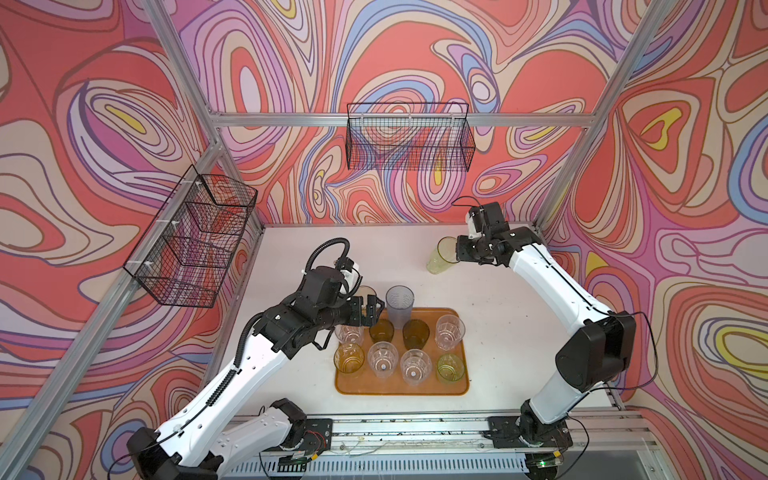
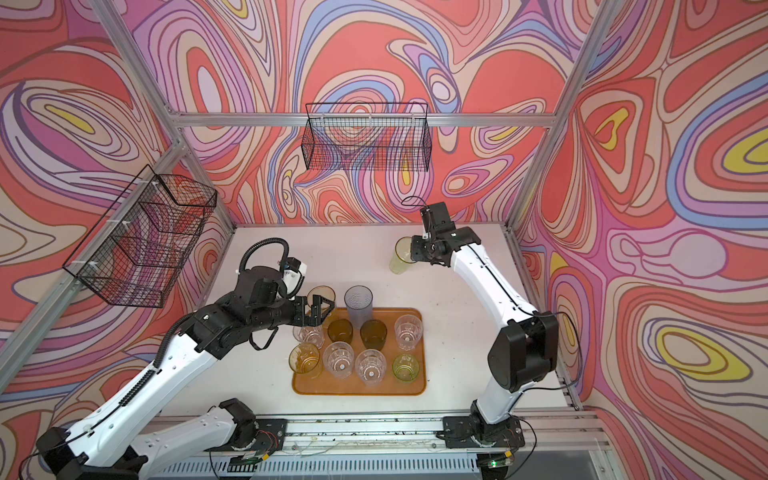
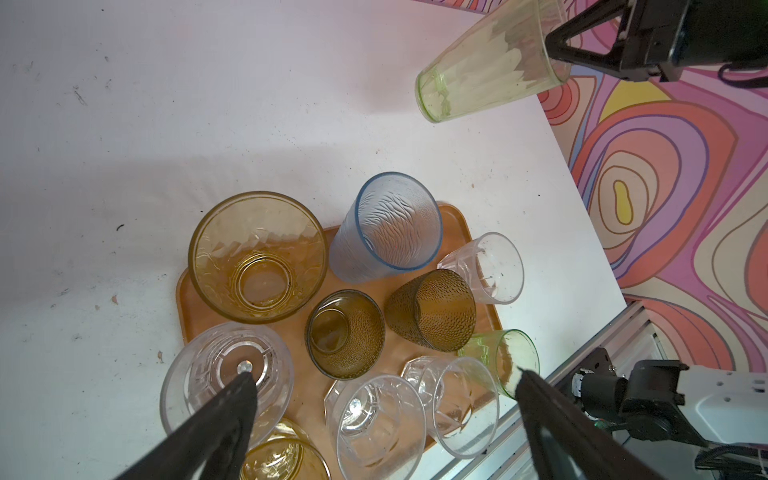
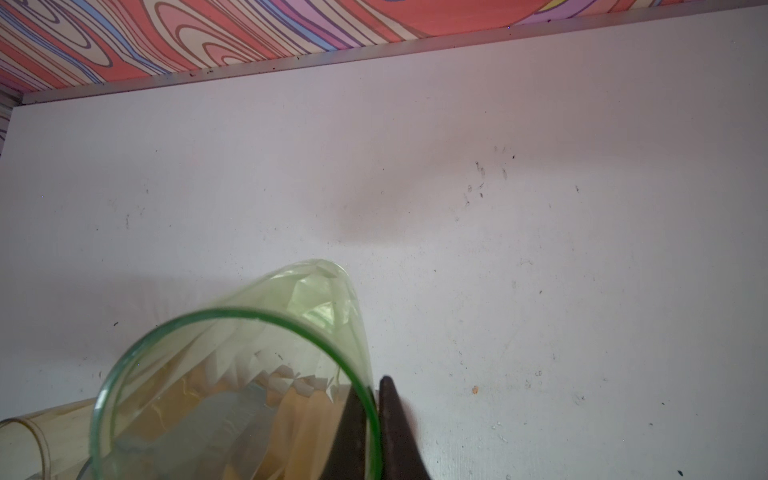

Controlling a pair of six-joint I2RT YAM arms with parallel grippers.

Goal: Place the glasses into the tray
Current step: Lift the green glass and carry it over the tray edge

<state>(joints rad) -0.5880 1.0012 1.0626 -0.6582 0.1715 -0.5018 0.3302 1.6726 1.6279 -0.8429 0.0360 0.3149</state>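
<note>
1. As seen in both top views: tray (image 1: 399, 390) on the tabletop (image 1: 511, 332), ten tumblers (image 1: 450, 332) upright inside. Left gripper (image 1: 371, 312) spread wide over the tray's far left corner, empty. Right gripper (image 1: 457, 254) pinching the rim of the yellow-green tumbler (image 1: 439, 255), tilted, well beyond the tray's far right corner.
2. Left wrist: fingers (image 3: 224, 424) wide apart above the tray, gripping nothing. Yellow tumbler (image 3: 257, 257) and grey-blue tumbler (image 3: 390, 228) along the tray's far edge.
3. Right wrist: fingers (image 4: 395, 419) nearly together, one inside and one outside the yellow-green tumbler's rim, clear of the tray.
</note>
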